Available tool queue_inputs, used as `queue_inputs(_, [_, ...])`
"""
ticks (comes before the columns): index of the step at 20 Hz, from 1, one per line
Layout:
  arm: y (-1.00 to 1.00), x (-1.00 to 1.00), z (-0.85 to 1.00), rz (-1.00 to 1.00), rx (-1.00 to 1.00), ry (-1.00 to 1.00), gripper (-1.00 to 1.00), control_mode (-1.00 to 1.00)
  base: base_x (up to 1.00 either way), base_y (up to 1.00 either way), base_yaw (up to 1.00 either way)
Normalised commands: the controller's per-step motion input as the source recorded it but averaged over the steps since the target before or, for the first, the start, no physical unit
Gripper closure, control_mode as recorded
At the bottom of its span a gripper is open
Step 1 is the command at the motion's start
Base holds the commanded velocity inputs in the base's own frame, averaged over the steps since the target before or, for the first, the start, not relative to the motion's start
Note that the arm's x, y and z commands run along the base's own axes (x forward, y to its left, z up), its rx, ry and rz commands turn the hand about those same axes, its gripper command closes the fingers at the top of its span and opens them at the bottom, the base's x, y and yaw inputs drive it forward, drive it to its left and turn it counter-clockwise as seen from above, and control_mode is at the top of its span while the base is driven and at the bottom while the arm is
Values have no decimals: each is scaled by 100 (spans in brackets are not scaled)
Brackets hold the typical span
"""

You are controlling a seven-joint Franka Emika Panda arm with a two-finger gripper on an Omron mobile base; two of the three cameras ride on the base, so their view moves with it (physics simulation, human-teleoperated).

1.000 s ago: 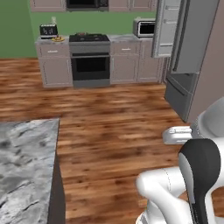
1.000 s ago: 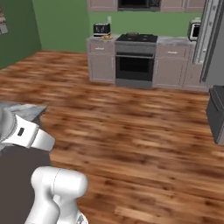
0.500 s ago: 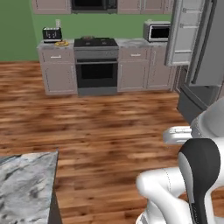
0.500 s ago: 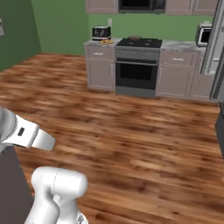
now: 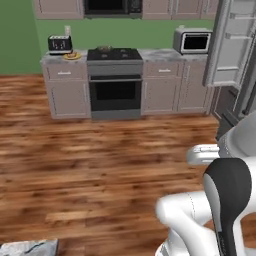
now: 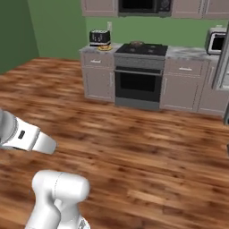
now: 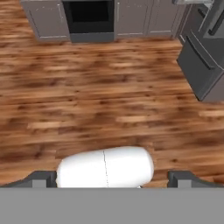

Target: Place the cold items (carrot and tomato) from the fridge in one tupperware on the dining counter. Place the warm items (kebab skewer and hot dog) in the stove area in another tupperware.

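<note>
Fridge [image 5: 235,45] cut off by the right edge of the left base view, interior hidden behind the open door. Something small and dark on the stove [image 6: 136,44], too small to tell apart. Yellowish thing beside the toaster [image 5: 71,56], too blurred to name. Marble counter [image 5: 27,248] clipped at the bottom edge. Gripper [image 7: 111,177] fingertips barely poking up, gap between them wide.

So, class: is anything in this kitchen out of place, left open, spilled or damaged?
One thing stands out: the fridge door on the right hangs wide open, its inner shelves showing. Otherwise nothing looks odd. The stove, toaster and microwave sit squarely along the counter, and the wooden floor shows no spill or damage.
</note>
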Motion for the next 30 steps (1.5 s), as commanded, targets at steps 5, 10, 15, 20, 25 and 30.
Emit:
queue_inputs(5, [0,0,0,0,0,0,-100,100,100,0,4])
queue_inputs(10, [0,0,0,0,0,0,-100,100,100,12,0])
queue_inputs(15, [0,0,0,0,0,0,-100,100,100,29,0])
queue_inputs(20, [0,0,0,0,0,0,-100,100,100,51,-1])
queue_inputs(25, [0,0,0,0,0,0,-100,100,100,65,-8])
queue_inputs(30, [0,0,0,0,0,0,-100,100,100,40,-11])
